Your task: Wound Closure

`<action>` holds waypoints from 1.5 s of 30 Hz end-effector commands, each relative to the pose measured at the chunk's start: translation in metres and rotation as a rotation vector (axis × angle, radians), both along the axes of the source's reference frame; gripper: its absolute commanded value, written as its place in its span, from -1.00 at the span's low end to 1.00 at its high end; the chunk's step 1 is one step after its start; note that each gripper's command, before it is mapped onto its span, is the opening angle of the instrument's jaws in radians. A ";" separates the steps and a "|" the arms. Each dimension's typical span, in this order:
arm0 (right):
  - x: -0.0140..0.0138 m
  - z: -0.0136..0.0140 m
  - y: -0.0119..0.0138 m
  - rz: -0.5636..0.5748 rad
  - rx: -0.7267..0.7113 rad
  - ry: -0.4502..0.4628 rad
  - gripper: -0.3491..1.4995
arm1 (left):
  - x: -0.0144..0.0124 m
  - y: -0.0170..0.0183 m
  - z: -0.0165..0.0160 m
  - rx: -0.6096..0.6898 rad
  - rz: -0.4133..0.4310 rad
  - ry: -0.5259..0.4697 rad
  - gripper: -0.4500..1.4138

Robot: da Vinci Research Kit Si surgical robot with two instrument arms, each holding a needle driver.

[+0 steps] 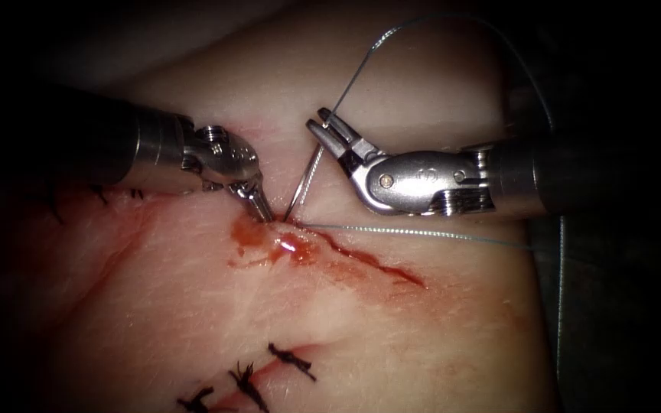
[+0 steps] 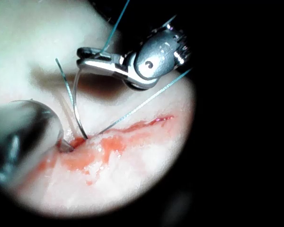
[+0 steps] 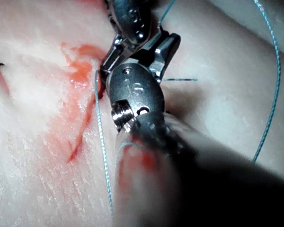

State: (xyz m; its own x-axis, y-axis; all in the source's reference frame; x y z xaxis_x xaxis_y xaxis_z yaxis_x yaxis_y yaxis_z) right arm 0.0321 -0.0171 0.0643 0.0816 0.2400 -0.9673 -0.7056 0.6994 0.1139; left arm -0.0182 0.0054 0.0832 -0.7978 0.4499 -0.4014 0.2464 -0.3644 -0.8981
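My right tool [image 1: 329,131]: polished silver clevis with one round pivot screw and faint engraved marks, on a dark shaft. My left tool [image 1: 258,205]: matching bright metal wrist, ribbed silver collar, dark shaft behind.

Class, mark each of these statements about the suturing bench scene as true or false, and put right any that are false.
1. The right tool holds the needle near its thread end. True.
2. The needle lies loose on the tissue, clear of the cut. False: its lower end goes into the tissue at the cut.
3. The left tool has its tip down at the cut, beside the needle. True.
4. The dark finished stitches sit above the right tool in the endoscope view. False: they lie below the cut, near the bottom edge.
5. Red fluid lies on the tissue around the left tool's tip. True.
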 end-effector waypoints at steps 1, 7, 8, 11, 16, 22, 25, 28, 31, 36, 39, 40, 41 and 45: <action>0.0008 0.0003 -0.0002 0.000 0.003 -0.001 -1.00 | -0.0005 -0.0002 0.0006 0.001 0.001 -0.001 -0.68; 0.0001 0.0003 0.0002 0.035 0.049 -0.002 -1.00 | -0.0005 -0.0002 0.0006 0.001 0.001 -0.001 -0.68; 0.0001 0.0003 0.0002 0.039 0.055 -0.002 -1.00 | -0.0005 -0.0002 0.0006 0.001 0.001 -0.001 -0.68; 0.0001 0.0003 0.0001 0.046 0.072 0.002 -1.00 | -0.0005 -0.0002 0.0006 0.001 0.001 -0.001 -0.68; 0.0003 0.0002 -0.0003 0.048 0.109 0.019 -1.00 | -0.0005 -0.0002 0.0006 0.001 0.001 -0.001 -0.68; 0.0003 0.0001 -0.0004 0.059 0.152 0.039 -1.00 | -0.0004 -0.0002 0.0006 0.001 0.001 -0.001 -0.68; 0.0003 0.0000 -0.0006 0.061 0.193 0.034 -1.00 | -0.0004 -0.0002 0.0006 0.001 0.001 -0.001 -0.68; 0.0002 -0.0002 -0.0007 0.065 0.202 0.042 -1.00 | -0.0004 -0.0002 0.0006 0.001 0.001 -0.001 -0.68; 0.0002 -0.0002 -0.0007 0.071 0.222 0.053 -1.00 | -0.0004 -0.0002 0.0006 0.001 0.001 -0.001 -0.68; 0.0002 -0.0003 -0.0008 0.086 0.250 0.070 -1.00 | -0.0004 -0.0002 0.0006 0.000 0.001 -0.001 -0.68; 0.0001 -0.0003 -0.0008 0.092 0.263 0.082 -1.00 | -0.0004 -0.0002 0.0006 0.000 0.001 -0.001 -0.68; 0.0001 -0.0003 -0.0008 0.092 0.263 0.082 -1.00 | -0.0004 -0.0002 0.0006 0.000 0.001 -0.001 -0.68; 0.0001 -0.0003 -0.0007 0.094 0.269 0.083 -1.00 | -0.0004 -0.0003 0.0006 0.000 0.001 -0.001 -0.68; -0.0001 -0.0003 -0.0006 0.073 0.231 0.044 -1.00 | -0.0004 -0.0003 0.0006 0.000 0.002 -0.001 -0.68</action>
State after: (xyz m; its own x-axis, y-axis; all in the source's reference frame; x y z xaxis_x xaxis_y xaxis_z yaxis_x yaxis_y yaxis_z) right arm 0.0314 -0.0179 0.0638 0.0223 0.4517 -0.8919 -0.7423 0.6051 0.2879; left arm -0.0180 0.0054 0.0833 -0.7979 0.4490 -0.4022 0.2474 -0.3644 -0.8978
